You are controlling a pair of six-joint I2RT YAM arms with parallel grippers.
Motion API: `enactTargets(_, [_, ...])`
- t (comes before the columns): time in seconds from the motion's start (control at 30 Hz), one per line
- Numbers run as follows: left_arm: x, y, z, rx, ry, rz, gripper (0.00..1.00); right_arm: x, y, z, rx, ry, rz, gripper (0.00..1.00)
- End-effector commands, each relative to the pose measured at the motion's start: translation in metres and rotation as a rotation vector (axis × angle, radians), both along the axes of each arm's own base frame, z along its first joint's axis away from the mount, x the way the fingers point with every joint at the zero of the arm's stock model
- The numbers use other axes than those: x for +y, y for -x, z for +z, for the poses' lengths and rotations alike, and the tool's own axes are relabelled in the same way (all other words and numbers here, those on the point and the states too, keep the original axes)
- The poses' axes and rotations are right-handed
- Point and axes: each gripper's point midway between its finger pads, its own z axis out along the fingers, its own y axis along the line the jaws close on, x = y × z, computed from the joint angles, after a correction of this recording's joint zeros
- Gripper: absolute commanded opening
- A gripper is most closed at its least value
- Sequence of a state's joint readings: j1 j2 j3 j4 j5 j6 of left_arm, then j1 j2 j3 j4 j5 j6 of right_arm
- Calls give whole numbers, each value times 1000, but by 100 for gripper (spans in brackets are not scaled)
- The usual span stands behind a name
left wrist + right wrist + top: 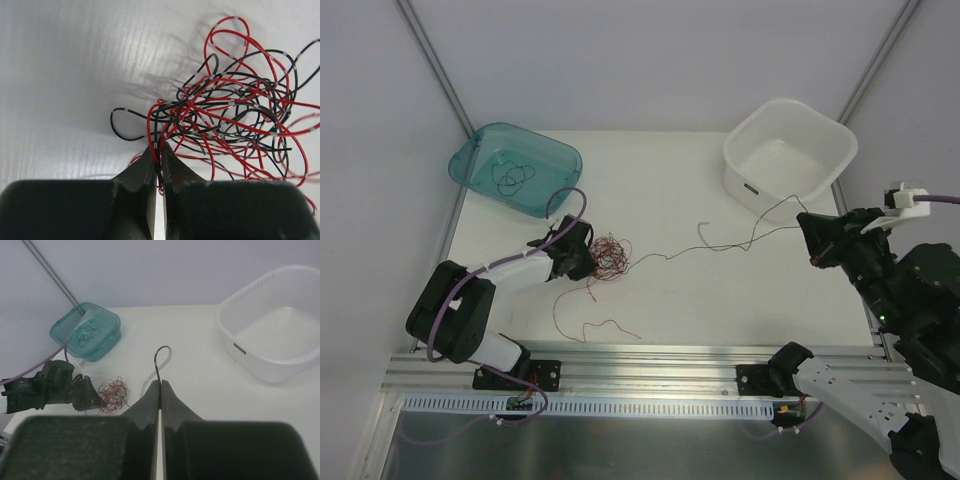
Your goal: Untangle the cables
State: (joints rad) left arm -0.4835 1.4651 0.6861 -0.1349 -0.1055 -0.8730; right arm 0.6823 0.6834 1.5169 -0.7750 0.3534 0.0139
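The cables are a fist-sized tangle (610, 258) of thin red and black strands on the white table, left of centre. It also shows in the left wrist view (235, 120) and the right wrist view (112, 395). My left gripper (588, 260) is at the tangle's left side, shut on a few red and black strands (160, 150). My right gripper (810, 240) is far right and raised. It is shut on the end of one black strand (760, 236) that runs back to the tangle. The strand's hooked tip (159, 357) sticks out past the fingertips.
A teal bin (552, 196) at the back left holds a coiled black strand (510, 177). An empty white basin (745, 185) stands at the back right. A loose red strand (590, 325) lies near the table's front edge. A metal rail (650, 375) borders the front.
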Motion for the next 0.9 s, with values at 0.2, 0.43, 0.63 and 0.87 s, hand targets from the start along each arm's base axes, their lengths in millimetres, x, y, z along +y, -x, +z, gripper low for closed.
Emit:
enactTargets(0.2, [-22, 13, 35, -80, 101, -138, 12, 33, -23, -206, 453, 126, -32, 1])
enactTargets(0.43, [-58, 10, 87, -211, 175, -299, 18, 33, -21, -292, 694, 256, -89, 50])
enactTargets(0.63, [-83, 17, 103, -247, 194, -395, 32, 88, -27, -275, 649, 170, 163, 75])
enactTargets(0.87, [-76, 32, 107, -263, 206, -362, 85, 130, -37, -283, 679, 69, 198, 75])
